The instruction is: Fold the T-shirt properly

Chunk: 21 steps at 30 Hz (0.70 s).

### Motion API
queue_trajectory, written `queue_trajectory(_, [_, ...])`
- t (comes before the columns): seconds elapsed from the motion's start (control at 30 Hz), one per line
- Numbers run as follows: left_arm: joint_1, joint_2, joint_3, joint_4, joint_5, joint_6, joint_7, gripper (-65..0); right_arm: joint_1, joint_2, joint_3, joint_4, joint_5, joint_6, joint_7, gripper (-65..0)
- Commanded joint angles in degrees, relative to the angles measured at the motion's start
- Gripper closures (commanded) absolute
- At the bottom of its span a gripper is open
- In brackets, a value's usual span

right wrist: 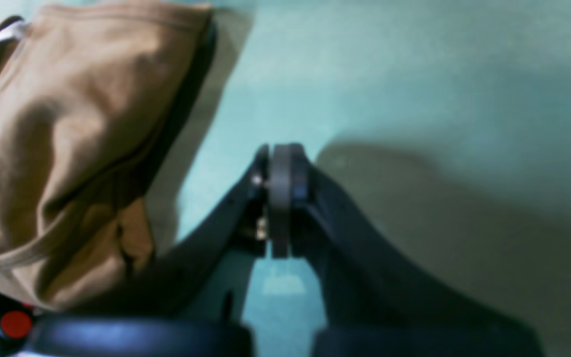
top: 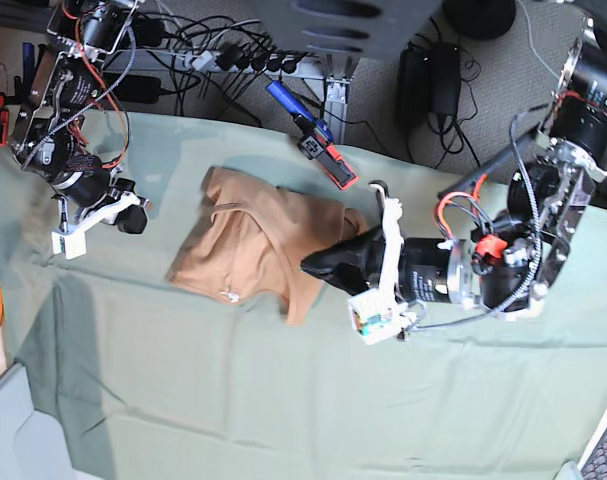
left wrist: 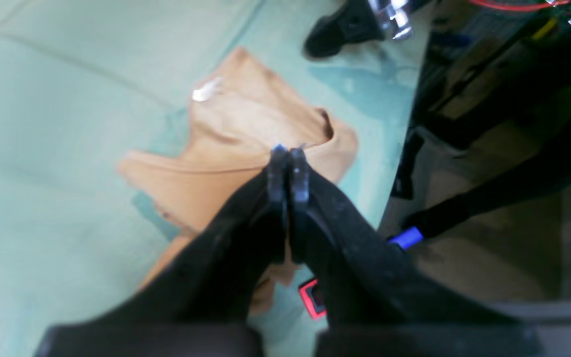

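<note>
The tan T-shirt (top: 248, 250) lies crumpled and partly doubled over on the green cloth, its white tag (top: 228, 296) near its front edge. My left gripper (top: 321, 266) is shut, its tips over the shirt's right edge. In the left wrist view the fingertips (left wrist: 288, 153) are pressed together above the T-shirt (left wrist: 236, 129); I cannot see whether any fabric is pinched. My right gripper (top: 133, 217) is at the far left, apart from the shirt. In the right wrist view it (right wrist: 280, 153) is shut over bare cloth, with the T-shirt (right wrist: 67, 139) to its left.
The sage-green tablecloth (top: 283, 400) covers the table. A blue-handled tool with a red and black end (top: 313, 135) lies at the table's back edge. Cables and power strips (top: 233, 55) sit on the floor behind. The table edge (left wrist: 404, 148) runs close to the shirt.
</note>
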Motion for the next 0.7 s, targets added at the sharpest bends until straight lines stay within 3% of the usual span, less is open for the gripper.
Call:
queue_trajectory(0.0, [-1.07,1.46,-0.31,-0.76,1.22,-0.52,-2.69,0.0,0.76,0.81,0.26,0.83,1.14,5.33,0.87,0.0])
queue_trajectory(0.2, [-2.91,7.50,-0.33,-16.06,10.16,-0.52,-8.85,0.0,0.76,0.63,0.24,0.83,1.22,5.33,0.92,0.0])
queue_trajectory(0.43, [-2.69,7.06,-0.39,-28.52,13.29,-0.52,-12.35,0.0,0.76,0.66,0.26,0.83,1.03,5.33,0.96,0.0])
queue_trajectory(0.67, [-1.70,7.23,-0.57,-29.18,13.99,-0.52,-14.49,0.0,0.76,0.68,0.26,0.83,1.03,5.33,1.81,0.0])
